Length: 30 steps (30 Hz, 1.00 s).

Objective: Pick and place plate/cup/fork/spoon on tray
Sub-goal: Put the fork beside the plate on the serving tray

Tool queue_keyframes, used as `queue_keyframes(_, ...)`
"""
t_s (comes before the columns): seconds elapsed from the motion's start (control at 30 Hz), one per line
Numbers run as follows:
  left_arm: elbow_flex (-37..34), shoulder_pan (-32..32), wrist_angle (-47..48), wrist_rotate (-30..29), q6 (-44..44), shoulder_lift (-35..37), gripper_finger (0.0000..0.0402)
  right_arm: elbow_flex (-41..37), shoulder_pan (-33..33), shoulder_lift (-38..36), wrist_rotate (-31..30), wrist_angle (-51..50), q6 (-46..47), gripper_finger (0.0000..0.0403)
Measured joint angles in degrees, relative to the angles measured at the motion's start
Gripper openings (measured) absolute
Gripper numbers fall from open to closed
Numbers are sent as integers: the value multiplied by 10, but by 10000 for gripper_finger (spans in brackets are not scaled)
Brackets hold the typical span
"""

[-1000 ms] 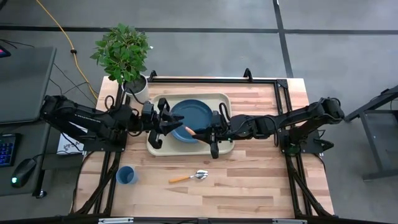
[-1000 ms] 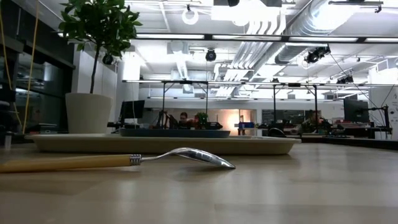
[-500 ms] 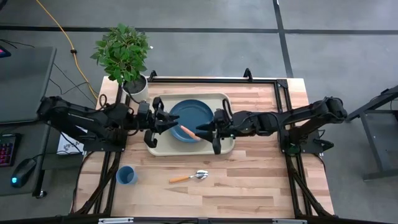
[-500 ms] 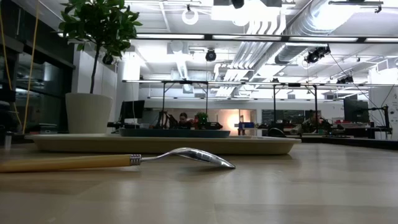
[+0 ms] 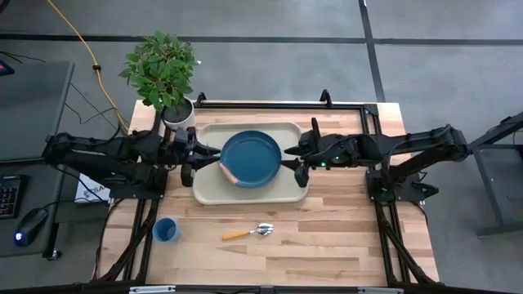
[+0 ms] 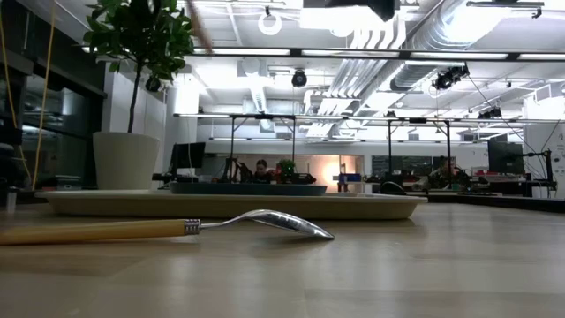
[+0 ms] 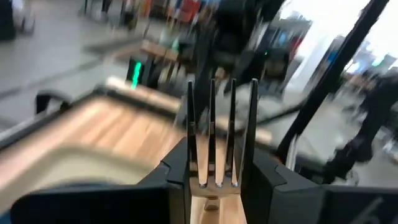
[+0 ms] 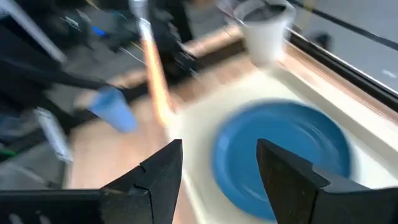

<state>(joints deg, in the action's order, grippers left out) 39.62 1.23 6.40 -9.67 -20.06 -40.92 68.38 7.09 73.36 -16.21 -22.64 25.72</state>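
The fingers of the left gripper (image 7: pixel 214 180) gripped the small orange-handled silver fork (image 7: pixel 217 134), newly passed from the right gripper (image 8: pixel 217 174), whose open fingers had backed off.

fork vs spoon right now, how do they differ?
The fork is clamped in the left gripper above the tray; the spoon lies free on the table. The fork ends in straight tines; the spoon in a rounded shiny bowl. Both have silver metal heads and orange-tan handles.
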Motion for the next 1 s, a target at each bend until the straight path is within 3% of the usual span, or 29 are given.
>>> queue_keyframes(0.17,0,1,111,27,-34,6,67,0,0,3,-13,-70,25,197)
queue_keyframes(0.37,0,62,216,211,-87,-4,67,-1,0,5,-14,-106,40,197)
queue_keyframes(0.5,-1,139,282,260,-76,-13,67,-1,0,5,-14,-107,41,197)
queue_keyframes(0.6,-15,205,278,285,-70,-25,67,-1,0,5,-15,-108,44,197)
queue_keyframes(0.77,-65,310,227,419,-80,-72,67,-1,0,5,-17,-108,45,197)
queue_keyframes(1.0,-113,399,182,434,-100,-156,67,-1,0,5,-22,-108,45,197)
